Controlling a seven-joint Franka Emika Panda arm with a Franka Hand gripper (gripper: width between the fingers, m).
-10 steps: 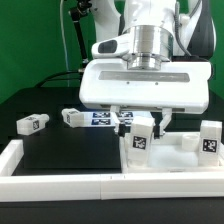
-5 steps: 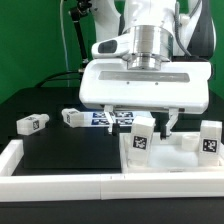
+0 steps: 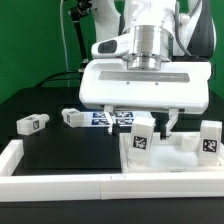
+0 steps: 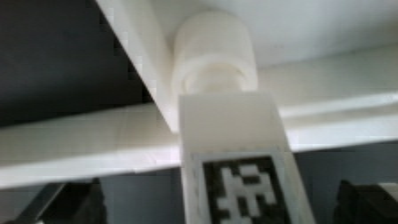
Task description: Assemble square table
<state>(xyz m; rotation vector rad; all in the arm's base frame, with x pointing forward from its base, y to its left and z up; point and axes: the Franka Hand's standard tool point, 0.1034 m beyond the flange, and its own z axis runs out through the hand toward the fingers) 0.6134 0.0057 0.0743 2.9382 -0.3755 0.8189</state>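
The white square tabletop (image 3: pixel 176 158) lies at the exterior view's right, inside the corner of the border strips. Two white legs stand upright on it, one (image 3: pixel 140 135) near its left corner and one (image 3: pixel 210 140) at its right. My gripper (image 3: pixel 145 124) hangs over the left leg, open, with one finger on each side and a gap to both. In the wrist view this tagged leg (image 4: pixel 231 150) fills the middle, seated on the tabletop (image 4: pixel 107 150), between my dark fingertips (image 4: pixel 64 200). Two loose legs (image 3: pixel 32 123) (image 3: pixel 72 117) lie on the black table.
The marker board (image 3: pixel 104 118) lies behind the gripper. Long low white border strips run along the front (image 3: pixel 60 186) and the left (image 3: pixel 10 156) of the black work surface.
The jaws have spread apart and let go of the upright left leg, which stays standing. The arm itself has barely moved.
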